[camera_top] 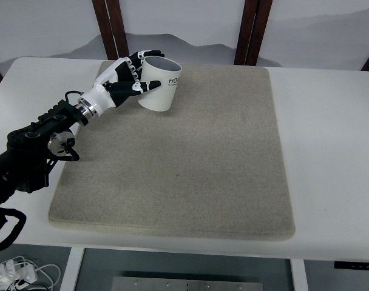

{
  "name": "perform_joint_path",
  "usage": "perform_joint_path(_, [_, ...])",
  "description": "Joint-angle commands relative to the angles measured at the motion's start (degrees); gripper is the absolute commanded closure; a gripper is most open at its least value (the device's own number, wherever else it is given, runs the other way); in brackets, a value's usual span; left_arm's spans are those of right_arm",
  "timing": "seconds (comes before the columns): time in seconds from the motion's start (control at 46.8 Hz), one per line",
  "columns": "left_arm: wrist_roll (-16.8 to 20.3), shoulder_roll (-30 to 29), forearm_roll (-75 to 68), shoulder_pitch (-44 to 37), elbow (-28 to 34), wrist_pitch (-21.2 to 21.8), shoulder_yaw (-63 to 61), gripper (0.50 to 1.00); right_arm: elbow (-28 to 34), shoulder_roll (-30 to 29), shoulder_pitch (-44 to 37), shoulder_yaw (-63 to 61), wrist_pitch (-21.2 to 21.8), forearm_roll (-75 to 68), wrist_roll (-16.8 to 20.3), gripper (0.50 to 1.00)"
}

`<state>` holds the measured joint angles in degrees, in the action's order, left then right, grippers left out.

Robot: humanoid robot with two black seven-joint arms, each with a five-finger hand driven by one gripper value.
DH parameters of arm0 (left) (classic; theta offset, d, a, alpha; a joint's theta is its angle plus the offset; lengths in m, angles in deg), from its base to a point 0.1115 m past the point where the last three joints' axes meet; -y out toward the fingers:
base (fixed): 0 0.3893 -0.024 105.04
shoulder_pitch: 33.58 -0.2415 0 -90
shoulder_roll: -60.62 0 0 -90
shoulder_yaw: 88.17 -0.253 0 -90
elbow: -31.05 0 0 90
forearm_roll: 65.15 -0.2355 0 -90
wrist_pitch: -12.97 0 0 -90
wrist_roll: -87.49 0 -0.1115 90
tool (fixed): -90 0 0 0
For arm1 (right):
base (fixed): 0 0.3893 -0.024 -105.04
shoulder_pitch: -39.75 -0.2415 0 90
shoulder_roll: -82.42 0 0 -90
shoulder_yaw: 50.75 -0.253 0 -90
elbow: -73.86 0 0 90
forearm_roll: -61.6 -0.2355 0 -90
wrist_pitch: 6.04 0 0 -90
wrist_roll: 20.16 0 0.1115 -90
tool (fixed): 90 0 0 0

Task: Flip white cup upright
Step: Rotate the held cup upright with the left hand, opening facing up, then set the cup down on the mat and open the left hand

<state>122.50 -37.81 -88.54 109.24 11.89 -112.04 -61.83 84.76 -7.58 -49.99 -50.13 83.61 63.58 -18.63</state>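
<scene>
Left hand [131, 77] is mine, and its fingers are curled around the white cup [159, 83], gripping the wall from the side with 1 thumb showing across the near face. Within that grip the cup stands nearly upright but tilted, its open mouth up and leaning away from me, its base hanging clear of the grey mat [190, 151] below my fingers. Printed letters face out on the side away from my palm. Behind my wrist, my forearm [45, 136] runs back toward the near left corner of the mat. The mat spreads wide to the far side of the cup, lying on the white table [330, 151].

I judge the flip almost done, yet risky. If I let go while the cup leans, it may tip over again. Smooth walls could slip through my fingers if the squeeze eases. Pressing down hard could drag the mat.
</scene>
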Motion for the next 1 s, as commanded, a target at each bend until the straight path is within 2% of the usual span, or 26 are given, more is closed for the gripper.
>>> perform_joint_path(0.0, [0.0, 0.1, 0.0, 0.0, 0.2, 0.0, -1.8, 0.913, 0.0, 0.0, 0.0, 0.0, 0.0, 0.0, 0.0, 0.548])
perform_joint_path(0.128, [0.0, 0.7, 0.0, 0.0, 0.1, 1.2, -3.1, 0.909, 0.0, 0.0, 0.0, 0.0, 0.0, 0.0, 0.0, 0.548])
perform_joint_path(0.278, [0.0, 1.0, 0.1, -0.3, 0.1, 2.4, -3.6, 0.879, 0.0, 0.0, 0.0, 0.0, 0.0, 0.0, 0.0, 0.548])
perform_joint_path(0.406, [0.0, 1.7, 0.1, -1.4, 0.1, 4.0, -3.7, 0.782, 0.0, 0.0, 0.0, 0.0, 0.0, 0.0, 0.0, 0.548])
perform_joint_path(0.598, [0.0, 1.7, 0.1, -1.9, 0.1, 4.4, -3.4, 0.705, 0.0, 0.0, 0.0, 0.0, 0.0, 0.0, 0.0, 0.548])
perform_joint_path(0.662, [0.0, 1.7, 0.2, -1.9, 0.1, 4.5, -3.1, 0.630, 0.0, 0.0, 0.0, 0.0, 0.0, 0.0, 0.0, 0.548])
perform_joint_path(0.748, [0.0, 1.7, 0.2, -1.9, 0.1, 4.5, -3.0, 0.604, 0.0, 0.0, 0.0, 0.0, 0.0, 0.0, 0.0, 0.548])
perform_joint_path(0.791, [0.0, 1.7, 0.4, -1.9, -0.2, 4.5, -2.9, 0.557, 0.0, 0.0, 0.0, 0.0, 0.0, 0.0, 0.0, 0.548])
perform_joint_path(0.983, [0.0, 1.5, 0.7, -1.8, -0.5, 4.3, -2.8, 0.521, 0.0, 0.0, 0.0, 0.0, 0.0, 0.0, 0.0, 0.548])
